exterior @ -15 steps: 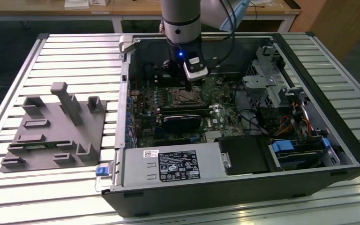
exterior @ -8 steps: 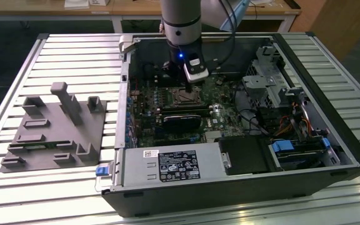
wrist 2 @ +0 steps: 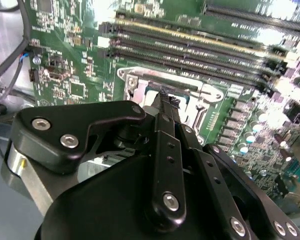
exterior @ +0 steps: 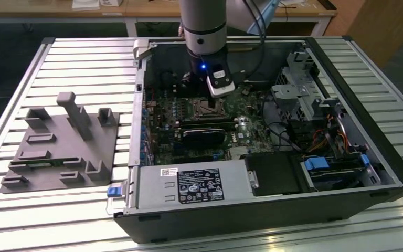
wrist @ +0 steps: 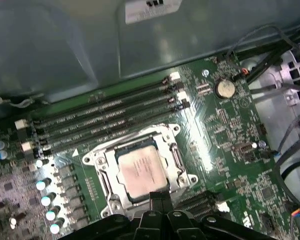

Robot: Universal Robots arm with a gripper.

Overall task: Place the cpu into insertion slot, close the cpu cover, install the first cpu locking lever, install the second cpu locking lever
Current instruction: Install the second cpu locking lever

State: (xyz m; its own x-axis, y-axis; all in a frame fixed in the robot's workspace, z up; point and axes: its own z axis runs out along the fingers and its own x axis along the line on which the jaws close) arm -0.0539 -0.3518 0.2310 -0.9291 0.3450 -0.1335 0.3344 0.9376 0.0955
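The end effector (exterior: 203,93) hangs low inside the open computer case (exterior: 369,173) in the exterior view, just above the insertion slot (exterior: 205,109) on the green motherboard (exterior: 247,134). The case lies on a slatted metal tabletop (exterior: 82,68), and a grey fixture block (exterior: 58,149) sits well apart toward the exterior view's left.

In the second wrist view, the end effector (wrist 2: 165,100) has its black fingers (wrist 2: 166,117) drawn together, tips meeting at the edge of the insertion slot (wrist 2: 190,97); nothing visible is held between them. Long memory slots (wrist 2: 190,55) run just beyond the socket.

In the first wrist view, the cpu (wrist: 140,170) lies flat in the insertion slot (wrist: 176,159), its pale top showing through the window of the cpu cover (wrist: 102,162), which is down around it. The end effector (wrist: 157,196) sits at the socket's near edge.
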